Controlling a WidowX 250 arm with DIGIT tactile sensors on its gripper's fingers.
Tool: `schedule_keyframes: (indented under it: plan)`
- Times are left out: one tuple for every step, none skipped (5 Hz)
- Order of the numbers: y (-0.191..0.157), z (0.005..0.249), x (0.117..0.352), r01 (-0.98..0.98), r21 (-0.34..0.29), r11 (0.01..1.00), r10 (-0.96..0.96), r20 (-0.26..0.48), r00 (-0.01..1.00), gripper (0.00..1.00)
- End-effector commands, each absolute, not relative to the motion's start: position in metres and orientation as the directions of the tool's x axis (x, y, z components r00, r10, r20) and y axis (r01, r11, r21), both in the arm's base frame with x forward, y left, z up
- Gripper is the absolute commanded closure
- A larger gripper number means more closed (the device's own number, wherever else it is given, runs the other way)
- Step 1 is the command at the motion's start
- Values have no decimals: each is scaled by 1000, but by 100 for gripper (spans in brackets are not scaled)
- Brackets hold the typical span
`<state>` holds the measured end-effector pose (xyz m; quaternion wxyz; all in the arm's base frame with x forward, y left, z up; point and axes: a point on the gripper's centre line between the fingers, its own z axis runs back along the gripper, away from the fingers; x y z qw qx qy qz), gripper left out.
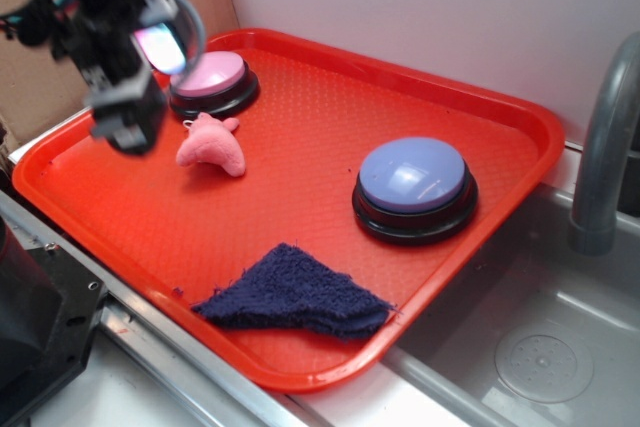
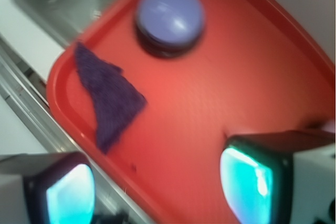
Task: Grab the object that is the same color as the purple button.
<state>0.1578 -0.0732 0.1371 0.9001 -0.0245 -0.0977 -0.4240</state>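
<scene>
Exterior view: the rag [image 1: 295, 295] lies flat at the tray's [image 1: 300, 132] near edge, its long axis along that edge, one tip toward the sink [image 1: 520, 347]. The purple button [image 1: 414, 187] sits near the tray's right edge. The gripper [image 1: 128, 112] hangs over the far left corner, beside the pink button [image 1: 212, 83] and pink toy [image 1: 212, 146].

Wrist view: the fingers [image 2: 247, 179] stand apart, empty. The rag [image 2: 107, 98] tapers along the tray [image 2: 236, 77] edge, apart from the button [image 2: 169, 15].

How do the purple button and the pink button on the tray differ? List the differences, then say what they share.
The purple button looks larger than the pink button only because it is nearer the camera. The purple one has a lavender-blue dome; the pink one's top is pink and flatter. The purple one sits near the tray's sink-side edge, the pink one in the far corner by the gripper. Both are round with black bases.
</scene>
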Motion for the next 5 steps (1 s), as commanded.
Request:
schedule_keyframes:
  plan:
    - [-122, 78, 159, 837, 16, 547, -832, 121, 541, 0]
    - [-134, 56, 156, 829, 19, 559, -826, 99, 555, 0]
    - [-141, 41, 152, 799, 30, 600, -799, 76, 597, 0]
    - [-143, 27, 148, 770, 49, 636, -771, 63, 633, 0]
    - [-143, 18, 149, 731, 40, 681, -732, 70, 678, 3]
